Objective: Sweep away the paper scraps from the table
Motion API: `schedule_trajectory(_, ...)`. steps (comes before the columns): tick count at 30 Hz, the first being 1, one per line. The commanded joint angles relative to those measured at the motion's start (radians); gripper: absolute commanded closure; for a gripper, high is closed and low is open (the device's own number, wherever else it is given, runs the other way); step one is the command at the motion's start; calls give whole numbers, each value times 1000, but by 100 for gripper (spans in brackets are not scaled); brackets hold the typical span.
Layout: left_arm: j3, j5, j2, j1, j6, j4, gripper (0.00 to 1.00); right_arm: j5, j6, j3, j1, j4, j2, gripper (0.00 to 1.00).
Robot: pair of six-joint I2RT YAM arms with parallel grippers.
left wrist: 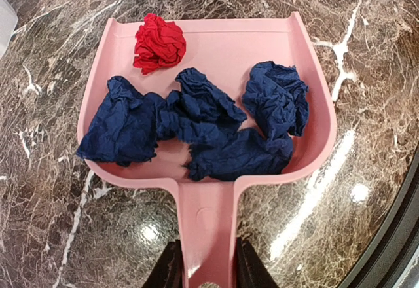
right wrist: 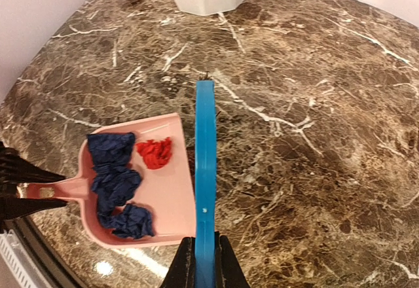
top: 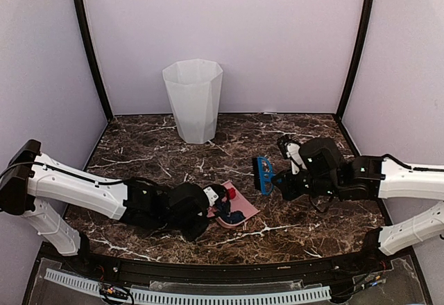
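Clamped tight on the handle of the pink dustpan (left wrist: 229, 46), my left gripper (left wrist: 208, 271) ends an arm stretched low along the front of the table (left wrist: 366, 72), reaching from the left toward centre. The paper scraps (left wrist: 203, 121) lie heaped inside the pan: several crumpled navy blue wads across its middle, one spilling over the left rim, and a single red wad (left wrist: 158, 42) near the open mouth. The pan rests on the dark marble-patterned top. My right gripper (right wrist: 204, 268), reaching in low from the right, pinches the blue hand brush (right wrist: 205, 163) and holds it on edge near the pan's mouth. A white bin (top: 193, 100) stands at the table's back.
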Motion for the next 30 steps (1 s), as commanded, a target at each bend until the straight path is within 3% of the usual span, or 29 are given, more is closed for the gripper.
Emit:
schedule_trajectory(1, 1, -20, -56, 3, 0, 22, 100, 148, 25, -16, -12, 65, 42, 100)
schedule_trajectory(13, 5, -13, -73, 3, 1, 38, 100, -19, -36, -29, -13, 285, 124, 100)
schedule_trajectory(23, -5, 10, -88, 3, 3, 51, 100, -121, -46, 2, -11, 326, 231, 100)
schedule_trajectory(30, -5, -1, -89, 3, 1, 49, 100, -303, -54, -42, -11, 426, 180, 100)
